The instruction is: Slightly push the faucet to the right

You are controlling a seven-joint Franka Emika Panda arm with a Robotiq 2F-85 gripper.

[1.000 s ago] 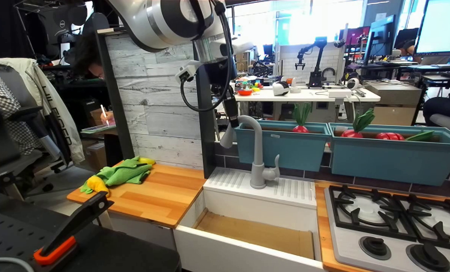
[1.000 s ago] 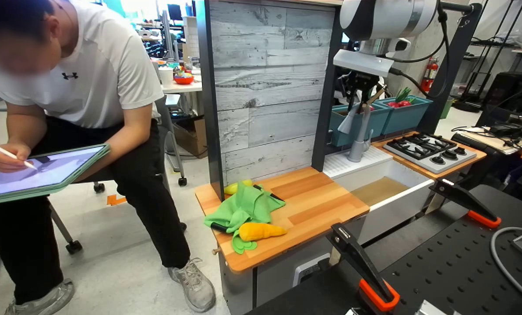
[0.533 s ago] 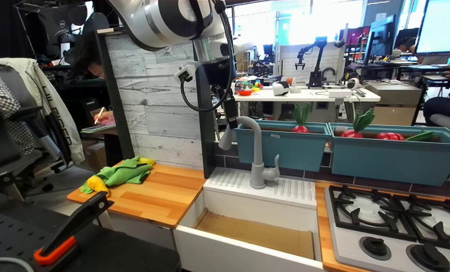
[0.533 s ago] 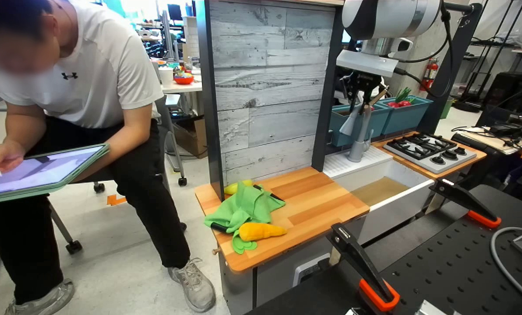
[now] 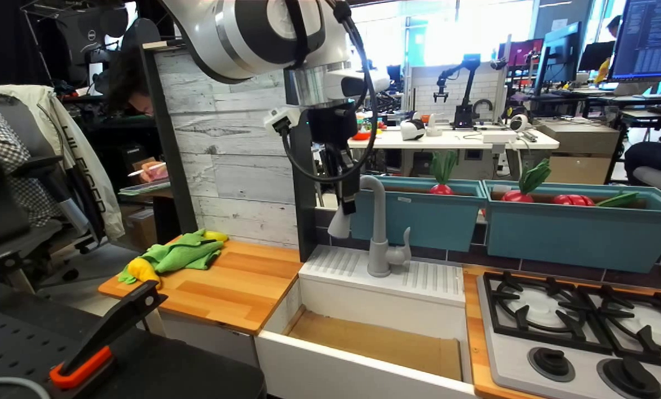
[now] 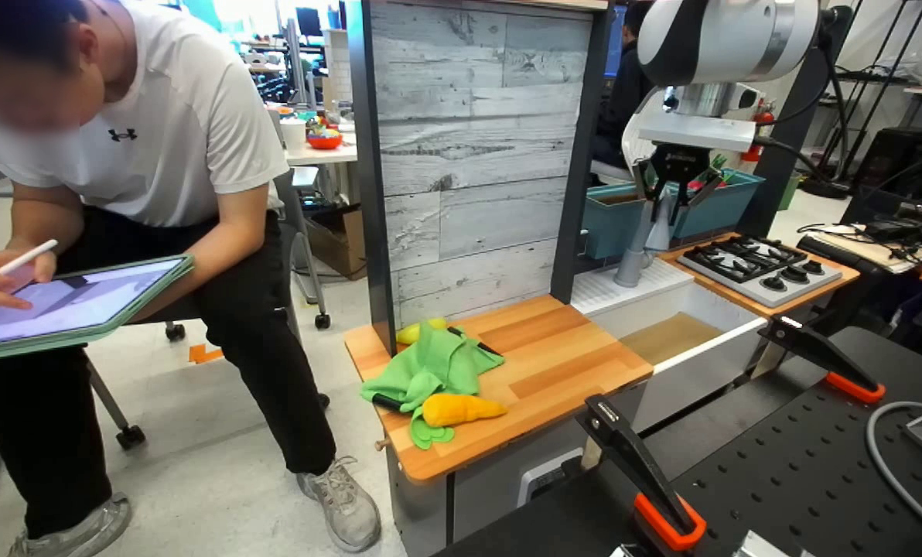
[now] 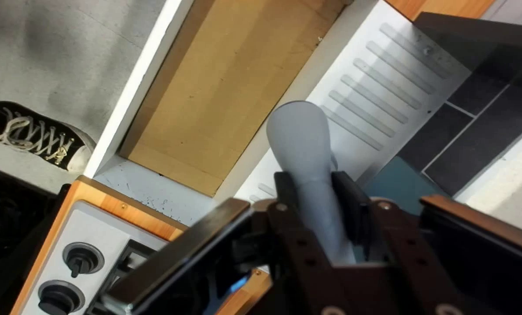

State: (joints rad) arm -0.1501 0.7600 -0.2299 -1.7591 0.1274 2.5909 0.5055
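The grey metallic gooseneck faucet (image 5: 380,221) stands upright on the white ribbed ledge (image 5: 433,280) along the back of a white rectangular sink (image 5: 336,371), its slim grey lever (image 5: 406,237) pointing up beside it. A black two-fingered gripper (image 7: 312,178) on the white robot arm (image 6: 728,39) clasps the faucet's downward-curving spout (image 7: 305,157): in the wrist view, a dark pad (image 7: 284,188) lies against each side of it, and the flared grey tip (image 7: 298,118) reaches out beyond them. In an exterior view, teal rectangular planters (image 5: 574,235) with red, green-leafed radishes (image 5: 516,195) sit behind the faucet; a silver-grey stovetop with black grates (image 5: 569,346) is at one side of the sink, a light wooden countertop (image 5: 253,277) at the other. On that countertop, a crumpled green cloth (image 6: 434,363) touches an orange, carrot-shaped object (image 6: 461,408). Near it, a seated person in a white T-shirt (image 6: 175,100) holds a tablet (image 6: 97,298).
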